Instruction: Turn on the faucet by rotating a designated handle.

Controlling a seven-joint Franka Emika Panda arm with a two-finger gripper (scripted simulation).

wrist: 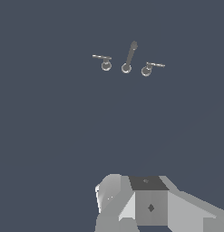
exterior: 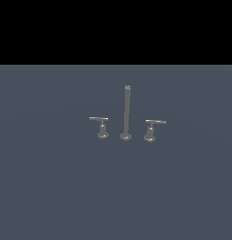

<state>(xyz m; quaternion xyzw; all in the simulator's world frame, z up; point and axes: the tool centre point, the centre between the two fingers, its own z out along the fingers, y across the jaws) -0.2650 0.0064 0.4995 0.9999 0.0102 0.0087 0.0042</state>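
1. The desk (exterior: 51,187) is a flat slate-blue surface filling most of the exterior view, under a black band along the top.
2. The end effector (wrist: 145,204) appears only in the wrist view, as pale grey blocks well apart from the fixtures; its fingertips are out of sight, so I cannot tell whether they are apart or together.
3. The faucet (exterior: 127,112) stands upright mid-desk, a thin rod on a round base.
4. The handle (exterior: 152,129) sits just beside the rod on the exterior view's right, its flat bar level.
5. The twin lever (exterior: 101,126) sits on the rod's other side.
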